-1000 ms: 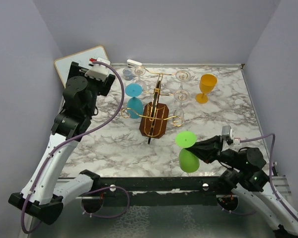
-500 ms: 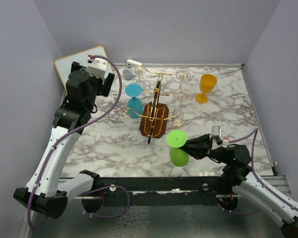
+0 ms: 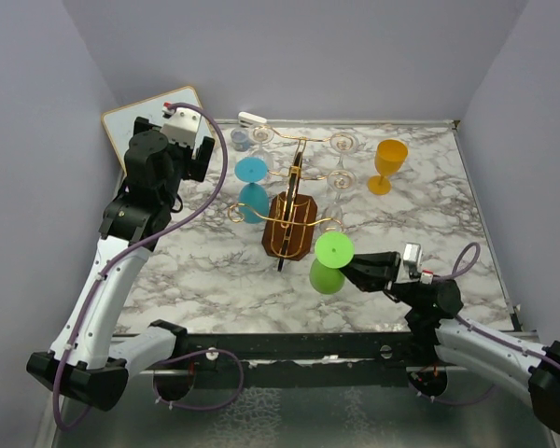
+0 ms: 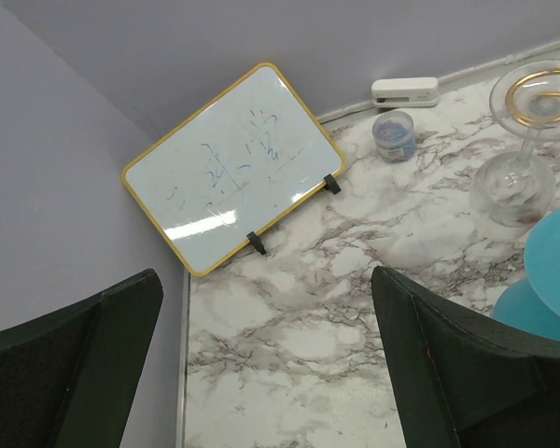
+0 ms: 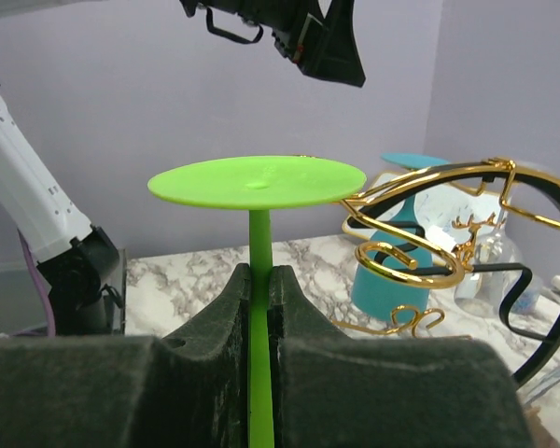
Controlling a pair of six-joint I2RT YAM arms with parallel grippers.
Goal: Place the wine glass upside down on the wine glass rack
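My right gripper (image 3: 352,271) is shut on the stem of a green wine glass (image 3: 332,255), held upside down with its round foot on top, just right of the near arm of the gold wire rack (image 3: 294,191) on its brown wooden base. In the right wrist view the green stem (image 5: 259,280) is clamped between my pads and the foot's edge meets a gold scroll arm (image 5: 420,266). A teal glass (image 3: 252,187) hangs on the rack's left arm and clear glasses (image 3: 341,182) on the right arms. My left gripper (image 4: 261,373) is open and empty above the table's back left.
An orange wine glass (image 3: 388,164) stands upright at the back right. A small whiteboard (image 4: 233,168) leans at the back left corner, with a white stapler (image 4: 404,91) and a small blue-lidded jar (image 4: 394,135) near the back wall. Purple walls enclose the marble table (image 3: 205,261).
My right gripper has carried the green glass a short way left to the rack's near arm. The left arm has shifted slightly down.
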